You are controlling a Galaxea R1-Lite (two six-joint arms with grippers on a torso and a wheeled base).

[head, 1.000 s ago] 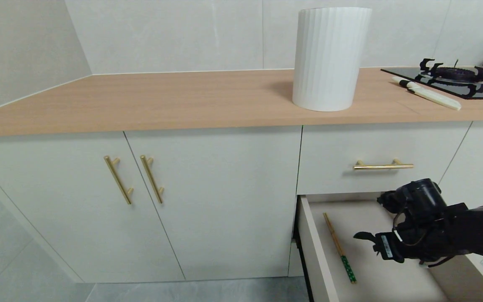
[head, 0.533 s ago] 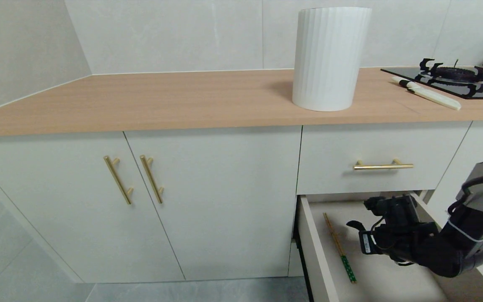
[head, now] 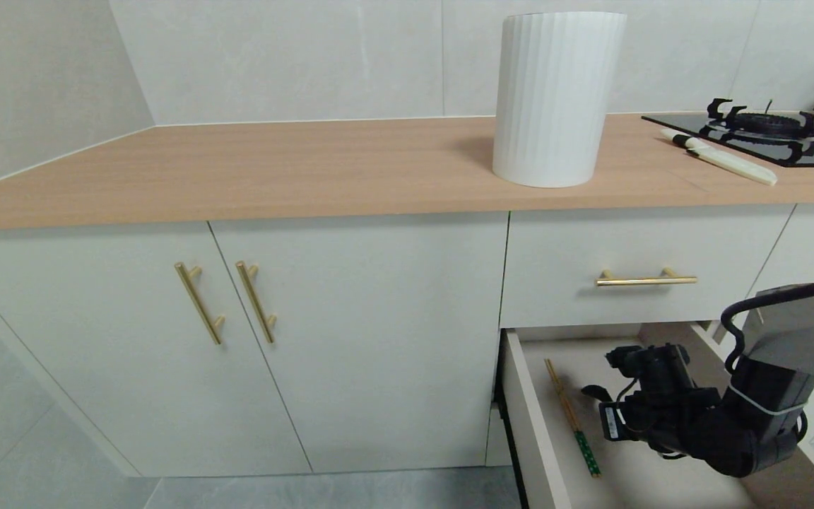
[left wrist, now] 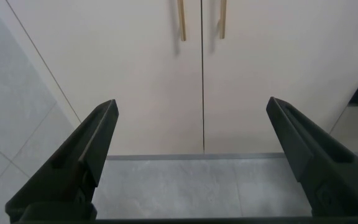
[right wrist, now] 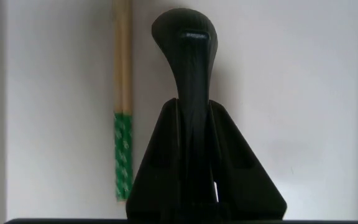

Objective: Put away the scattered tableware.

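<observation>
A wooden chopstick pair (head: 571, 424) with green tips lies in the open drawer (head: 531, 424) at the lower right, along its left side. My right gripper (head: 594, 391) hangs inside the drawer just right of the chopsticks, low over the drawer floor. In the right wrist view its fingers (right wrist: 184, 25) hold a black spoon between them, and the chopsticks (right wrist: 123, 93) lie beside them, not touching. A white-bladed knife (head: 721, 159) rests on the counter by the stove. My left gripper (left wrist: 191, 115) is open, facing the cabinet doors low near the floor.
A tall white ribbed container (head: 554, 99) stands on the wooden counter (head: 273, 170). A black gas stove (head: 767, 127) sits at the far right. The shut drawer with a gold handle (head: 646, 281) is above the open one. Double cabinet doors (head: 237, 332) are to the left.
My right arm has swung its gripper down and left inside the drawer, closer to the chopsticks. The chopsticks have not moved.
</observation>
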